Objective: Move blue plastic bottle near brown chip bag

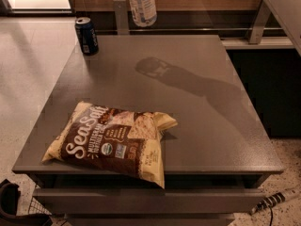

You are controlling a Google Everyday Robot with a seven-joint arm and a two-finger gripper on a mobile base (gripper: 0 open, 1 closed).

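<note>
The blue plastic bottle [141,4], clear with a white and blue label, hangs in the air above the table's far edge; its cap is cut off by the top of the view. My gripper is out of view above that edge, holding the bottle's top. Only a piece of my white arm [282,4] shows at the top right. The brown chip bag [110,138] with "Sea Salt" lettering lies flat at the table's front left, far from the bottle.
A dark blue soda can [87,35] stands at the far left corner of the grey table [211,126]. A metal rail and wooden wall run behind the table. A cable [273,201] lies on the floor at the front right.
</note>
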